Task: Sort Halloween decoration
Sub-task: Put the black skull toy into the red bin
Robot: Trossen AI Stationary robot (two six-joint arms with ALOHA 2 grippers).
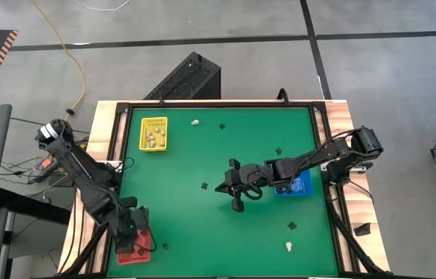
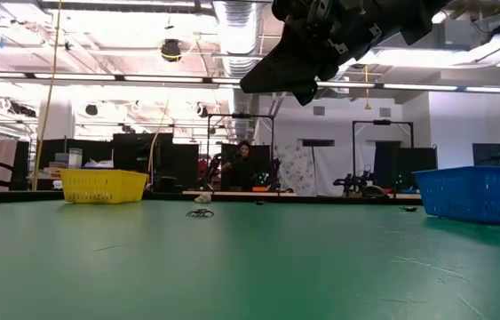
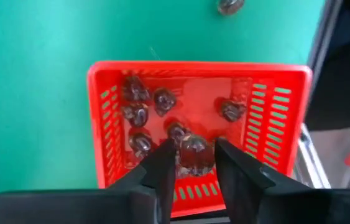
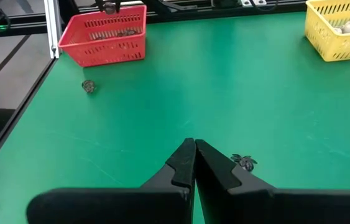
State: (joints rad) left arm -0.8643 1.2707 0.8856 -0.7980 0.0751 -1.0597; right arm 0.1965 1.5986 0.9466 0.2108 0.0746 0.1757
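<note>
The decoration is tiny trinkets. Black ones lie on the green mat (image 1: pixel 204 186), (image 1: pixel 279 152), (image 1: pixel 292 225), (image 1: pixel 165 246), and cream ones (image 1: pixel 195 122), (image 1: pixel 288 246). My left gripper (image 3: pixel 194 163) hangs over the red tray (image 3: pixel 283 118), which holds several dark trinkets, and is shut on one more. My right gripper (image 4: pixel 194 149) is shut and empty. It is raised over the mat's middle (image 1: pixel 229 188), with a black trinket (image 4: pixel 245 162) lying on the mat just beside its tips. Cream trinkets lie in the yellow tray (image 1: pixel 154 133). My left gripper pinches a dark trinket (image 3: pixel 194 154) between its two fingers (image 3: pixel 165 167), coming from above and pointing down into the red tray. The trinket fills the narrow gap between the fingers. It hangs above the tray floor.
A blue tray (image 1: pixel 301 186) sits under my right forearm near the mat's right edge. The mat has a black frame (image 1: pixel 218 105), and wooden boards run along both sides. A black box (image 1: pixel 187 77) stands beyond the far edge. Open mat lies between the trays.
</note>
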